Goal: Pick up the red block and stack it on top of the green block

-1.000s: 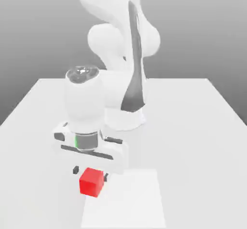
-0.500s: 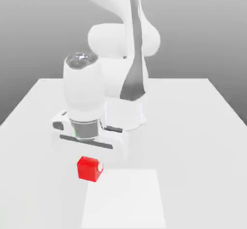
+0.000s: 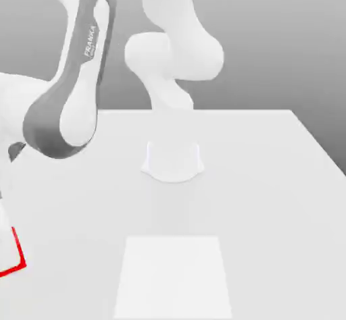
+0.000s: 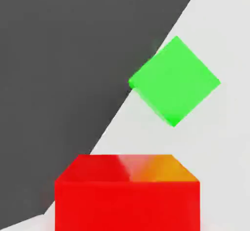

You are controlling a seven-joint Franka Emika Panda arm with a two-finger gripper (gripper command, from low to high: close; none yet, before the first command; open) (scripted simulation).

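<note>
Beyond the red block (image 4: 127, 193), green block (image 4: 174, 81).

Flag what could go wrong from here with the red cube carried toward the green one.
1. The small matte green cube sits close to the white table's edge, so a push during placement could knock it off.
2. In the hand view the green cube looks rotated against the small matte red cube, so the faces may land misaligned and the stack sit crooked.
3. The red cube is off to one side of the green cube, not above it; releasing now would miss.
</note>
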